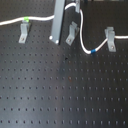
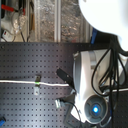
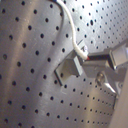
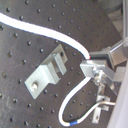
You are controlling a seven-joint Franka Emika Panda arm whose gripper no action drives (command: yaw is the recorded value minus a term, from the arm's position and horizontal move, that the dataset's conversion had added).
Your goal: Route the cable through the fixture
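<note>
We see the gripper (image 4: 90, 62) closed on the cable (image 4: 40, 31), right of centre in the second wrist view. A clip (image 4: 47, 72) sits just beside it, at centre.

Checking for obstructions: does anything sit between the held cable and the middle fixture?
Nothing visible does. In the second wrist view the gripper pinches the cable right beside the fixture, with only bare perforated board between them.

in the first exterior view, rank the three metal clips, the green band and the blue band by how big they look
1. The three metal clips: left, middle, right, which look about alike.
2. Green band.
3. Blue band, only slightly smaller, so unsure.
</note>
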